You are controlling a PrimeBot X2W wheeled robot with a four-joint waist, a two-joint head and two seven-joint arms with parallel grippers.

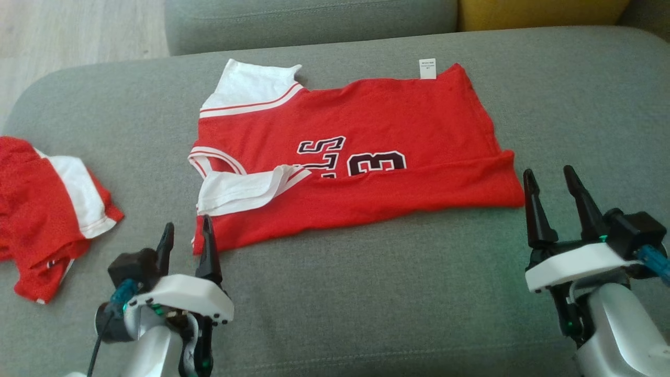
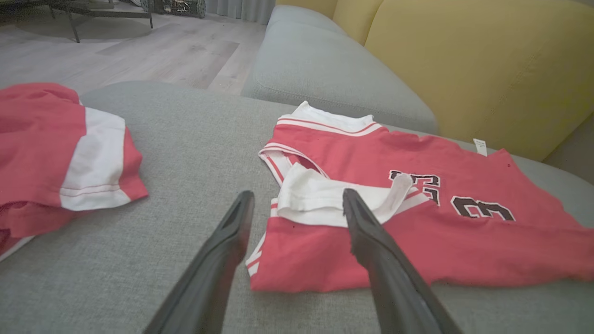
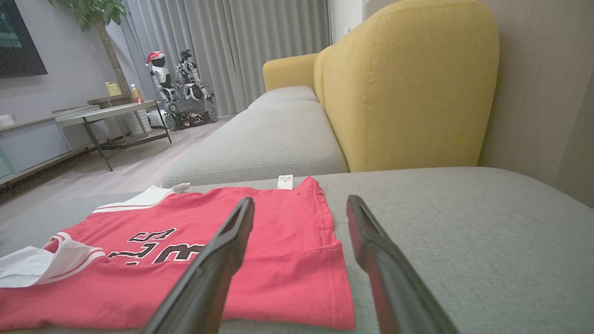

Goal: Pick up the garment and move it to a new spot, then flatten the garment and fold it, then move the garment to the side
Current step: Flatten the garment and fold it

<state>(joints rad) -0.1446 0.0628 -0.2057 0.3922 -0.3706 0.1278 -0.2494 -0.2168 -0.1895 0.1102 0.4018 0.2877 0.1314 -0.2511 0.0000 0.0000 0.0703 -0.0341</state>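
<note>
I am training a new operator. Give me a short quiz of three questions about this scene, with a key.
1. True or false: the left gripper and the right gripper are both open and hold nothing.
2. Relative to the jersey, the other red garment lies: A) on top of it; B) to its left, apart from it; C) to its right.
3. Fill in (near or far): in the head view, the label sits on the jersey's ___ edge.
Key: 1 true; 2 B; 3 far.
</note>
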